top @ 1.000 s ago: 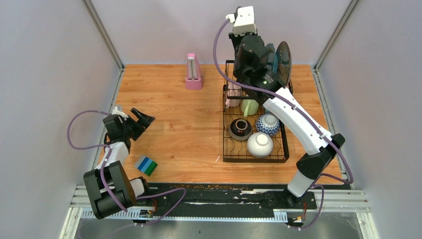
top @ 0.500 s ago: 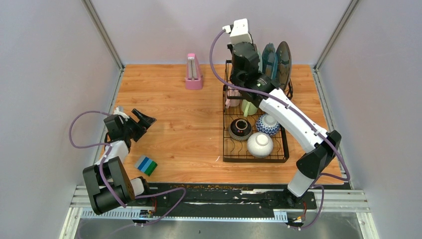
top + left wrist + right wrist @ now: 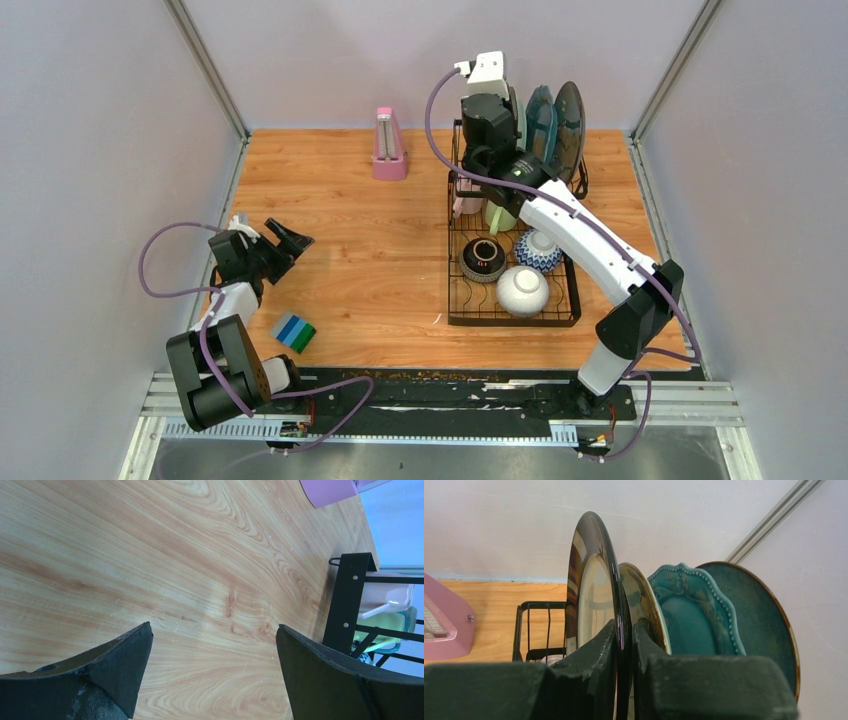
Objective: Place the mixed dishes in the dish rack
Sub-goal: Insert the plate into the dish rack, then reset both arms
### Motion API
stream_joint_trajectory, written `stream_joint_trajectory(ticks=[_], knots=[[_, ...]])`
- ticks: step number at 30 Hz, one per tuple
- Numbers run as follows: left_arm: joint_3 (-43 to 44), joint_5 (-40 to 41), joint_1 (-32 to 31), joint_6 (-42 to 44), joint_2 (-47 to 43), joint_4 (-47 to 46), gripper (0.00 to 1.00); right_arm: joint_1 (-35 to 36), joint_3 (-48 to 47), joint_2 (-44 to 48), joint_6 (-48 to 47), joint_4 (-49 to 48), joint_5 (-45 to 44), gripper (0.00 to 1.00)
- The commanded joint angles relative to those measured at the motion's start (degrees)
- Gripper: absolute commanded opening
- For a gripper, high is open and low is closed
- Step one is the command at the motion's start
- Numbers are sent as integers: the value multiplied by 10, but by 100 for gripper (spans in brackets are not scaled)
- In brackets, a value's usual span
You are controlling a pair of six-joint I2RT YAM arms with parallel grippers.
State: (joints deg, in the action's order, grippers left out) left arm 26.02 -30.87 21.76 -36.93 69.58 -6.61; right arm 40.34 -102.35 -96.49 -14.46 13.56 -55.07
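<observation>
Black wire dish rack [image 3: 512,322]: three bowls [image 3: 522,290], four upright plates [image 3: 694,615] inside; right fingers [image 3: 589,670] clench darkest plate [image 3: 594,580]; left fingers [image 3: 115,660] released.

White arm links [image 3: 590,245], black joints [image 3: 215,385], looping purple cables [image 3: 141,268].

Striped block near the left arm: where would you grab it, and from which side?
Pinch its opposite side faces across the narrower width, coming straight down from above. The striped block lies flat on the table, turned diagonally with nothing touching it, so the wrist should likely rotate to match. The left gripper is open and nearest.
</observation>
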Motion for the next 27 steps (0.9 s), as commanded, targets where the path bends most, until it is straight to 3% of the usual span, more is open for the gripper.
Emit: stream_joint_trajectory(ticks=[1,6,7,8,9,12,15,22,27], knots=[[24,-9,-4,16,-9,-14,100,-2,1,27,62,-20,-15,0],[29,-5,-6,21,-13,-5,100,-1,0,29,87,9,3,4],[30,-5,-7,20,-14,-5,100,-1,-3,28,88,15,4,17],[31,-5,-7,20,-14,-4,100,-1,-6,27,90,20,4,40],[32,-5,-9,20,-14,-2,100,-1,-8,27,94,24,4,53],[38,-3,-12,23,-17,4,100,-1,-14,35,107,39,25,55],[47,2,-19,29,-22,20,100,-1,-20,49,123,53,53,66],[78,30,-55,45,-66,47,100,0,-25,117,165,79,157,78],[143,115,-122,83,-94,133,100,-11,28,199,175,67,177,87]])
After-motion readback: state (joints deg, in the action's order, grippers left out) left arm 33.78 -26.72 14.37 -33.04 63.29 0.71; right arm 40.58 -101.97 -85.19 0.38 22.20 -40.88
